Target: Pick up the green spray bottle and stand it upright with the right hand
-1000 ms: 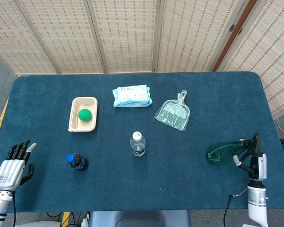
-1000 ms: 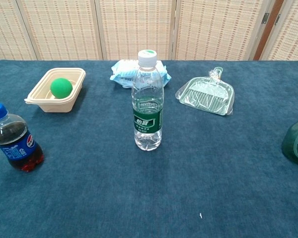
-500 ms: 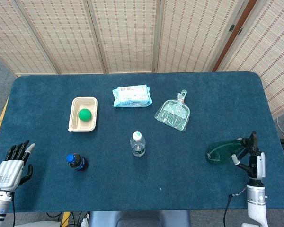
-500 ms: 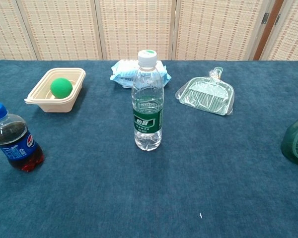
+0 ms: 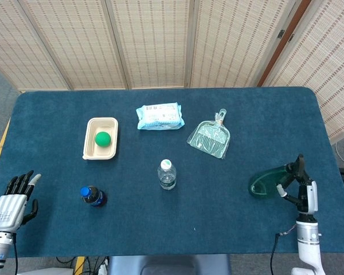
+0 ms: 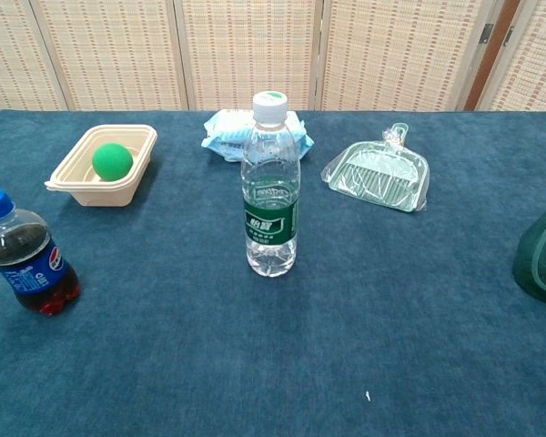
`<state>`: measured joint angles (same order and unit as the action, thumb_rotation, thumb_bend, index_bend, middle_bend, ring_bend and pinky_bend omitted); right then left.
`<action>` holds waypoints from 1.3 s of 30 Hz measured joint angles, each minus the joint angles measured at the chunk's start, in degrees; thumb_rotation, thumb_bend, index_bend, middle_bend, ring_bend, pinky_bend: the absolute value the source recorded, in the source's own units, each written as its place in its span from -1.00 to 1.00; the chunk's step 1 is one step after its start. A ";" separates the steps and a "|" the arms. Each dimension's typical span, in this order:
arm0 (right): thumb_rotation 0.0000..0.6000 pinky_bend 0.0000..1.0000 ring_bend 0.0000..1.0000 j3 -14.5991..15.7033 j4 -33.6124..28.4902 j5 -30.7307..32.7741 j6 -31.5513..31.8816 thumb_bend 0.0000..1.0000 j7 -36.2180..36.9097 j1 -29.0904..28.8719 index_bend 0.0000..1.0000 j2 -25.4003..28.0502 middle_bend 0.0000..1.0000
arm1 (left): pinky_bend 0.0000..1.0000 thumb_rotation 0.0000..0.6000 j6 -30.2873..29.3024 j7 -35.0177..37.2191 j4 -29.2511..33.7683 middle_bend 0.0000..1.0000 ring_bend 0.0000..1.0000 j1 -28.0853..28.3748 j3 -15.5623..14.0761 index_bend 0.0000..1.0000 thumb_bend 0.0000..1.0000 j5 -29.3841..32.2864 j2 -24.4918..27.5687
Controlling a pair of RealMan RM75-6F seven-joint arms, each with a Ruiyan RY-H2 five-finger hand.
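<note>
The green spray bottle [image 5: 266, 182] is near the table's right front edge, its wide base toward the middle of the table and its neck end raised to the right. My right hand [image 5: 301, 186] grips that neck end, seen edge-on. In the chest view only the bottle's green body [image 6: 540, 259] shows at the right edge, tilted partly upward; the hand is outside that view. My left hand [image 5: 11, 201] hovers off the table's front left corner, fingers spread, holding nothing.
A clear water bottle [image 5: 167, 175] stands mid-table. A small cola bottle [image 5: 93, 196] stands front left. A beige tray [image 5: 87, 137] holds a green ball [image 5: 102, 138]. A wipes pack [image 5: 159, 116] and a wrapped dustpan [image 5: 210, 137] lie further back.
My right hand has shifted slightly left and up, and the green bottle's neck end has risen, so the bottle tilts more steeply. My left hand has barely moved.
</note>
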<state>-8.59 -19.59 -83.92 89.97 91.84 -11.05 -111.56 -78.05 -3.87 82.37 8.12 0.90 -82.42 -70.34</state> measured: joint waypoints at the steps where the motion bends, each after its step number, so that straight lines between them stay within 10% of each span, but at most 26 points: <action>1: 1.00 -0.18 -0.14 0.00 -0.02 0.00 0.10 -0.66 -0.01 0.05 -0.17 0.00 -0.12 | -1.00 1.00 -0.08 0.04 0.00 -0.98 -1.00 -0.03 -0.01 -0.89 0.23 -0.06 0.01; 39: 1.00 -0.33 -0.28 -0.15 -1.72 -0.01 2.05 -0.74 0.01 1.08 -0.32 1.09 -0.30 | -1.00 1.00 -0.05 -1.46 1.09 -0.98 -1.00 -0.02 -0.04 -0.89 0.23 -0.23 0.04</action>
<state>-8.74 -21.30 -83.93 92.02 91.85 -9.97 -110.47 -78.10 -5.32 83.46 8.10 0.86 -82.65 -70.30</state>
